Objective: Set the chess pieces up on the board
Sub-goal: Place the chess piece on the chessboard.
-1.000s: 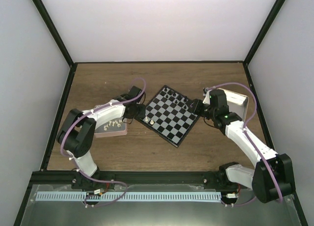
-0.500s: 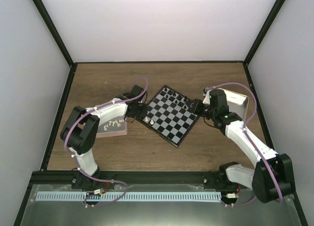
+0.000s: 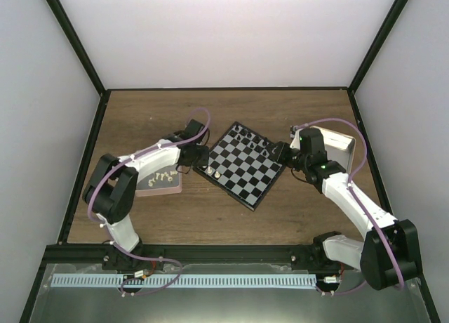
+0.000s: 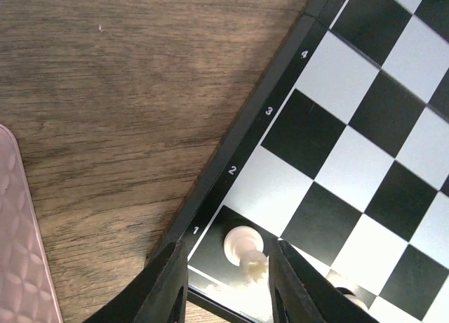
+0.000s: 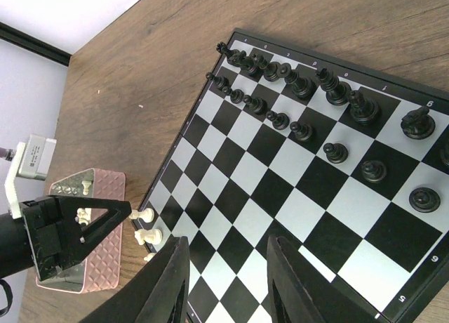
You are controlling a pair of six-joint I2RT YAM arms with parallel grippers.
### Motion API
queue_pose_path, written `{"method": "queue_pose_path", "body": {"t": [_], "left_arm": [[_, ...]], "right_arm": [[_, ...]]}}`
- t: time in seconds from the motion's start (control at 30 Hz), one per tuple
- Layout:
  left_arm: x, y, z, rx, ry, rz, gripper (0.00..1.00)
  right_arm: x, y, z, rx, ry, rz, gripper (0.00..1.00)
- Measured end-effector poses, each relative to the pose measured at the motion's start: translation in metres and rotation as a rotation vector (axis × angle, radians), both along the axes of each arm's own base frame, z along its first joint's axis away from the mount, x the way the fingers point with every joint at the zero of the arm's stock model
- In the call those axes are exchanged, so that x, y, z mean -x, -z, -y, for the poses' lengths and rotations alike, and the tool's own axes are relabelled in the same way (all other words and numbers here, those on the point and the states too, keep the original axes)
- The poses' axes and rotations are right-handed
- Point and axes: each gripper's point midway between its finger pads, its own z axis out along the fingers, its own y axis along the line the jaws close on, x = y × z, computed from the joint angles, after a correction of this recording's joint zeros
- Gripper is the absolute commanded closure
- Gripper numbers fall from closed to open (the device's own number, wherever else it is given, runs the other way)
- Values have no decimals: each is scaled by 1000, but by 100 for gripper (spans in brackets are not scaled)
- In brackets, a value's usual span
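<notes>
The board (image 3: pixel 256 181) lies turned like a diamond at mid-table. Two rows of black chess pieces (image 5: pixel 302 84) stand along its far edge. My left gripper (image 4: pixel 228 281) stands open at the board's left corner. A cream-white piece (image 4: pixel 242 244) stands on corner square 1 between the fingers; the left finger is apart from it and the right finger is close. In the right wrist view, cream-white pieces (image 5: pixel 144 215) stand side by side on that edge. My right gripper (image 5: pixel 228 288) hovers open over the board (image 5: pixel 280 189), with nothing between its fingers.
A pink tray (image 3: pixel 175 186) with several loose cream-white pieces sits left of the board, under the left arm. An open tan box (image 3: pixel 340 149) with a silvery inside stands at the right, behind the right arm. Black frame rails edge the table.
My left gripper's jaws have spread apart and let go of the cream-white piece, which now stands on the corner square. The right arm has not moved.
</notes>
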Motion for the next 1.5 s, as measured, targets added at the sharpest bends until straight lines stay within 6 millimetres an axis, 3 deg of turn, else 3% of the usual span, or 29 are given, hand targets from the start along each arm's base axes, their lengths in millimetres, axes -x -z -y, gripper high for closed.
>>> {"method": "queue_pose_path", "body": {"t": [0.23,0.43,0.93,1.13,1.5], "left_arm": [[0,-6,4,21,19,6,60],[1,-5,9,44,31,-4,66],[0,23,8,2,26,-57,71],[-1,24,6,-11,27,-55,77],[1,25,2,-38,47,-58,70]], "right_arm": [[0,0,0,0,0,0,68],[0,0,0,0,0,0,68],[1,-3,0,-3,0,9,68],[1,-3,0,-3,0,9,68],[1,-2,0,-2,0,7,68]]}}
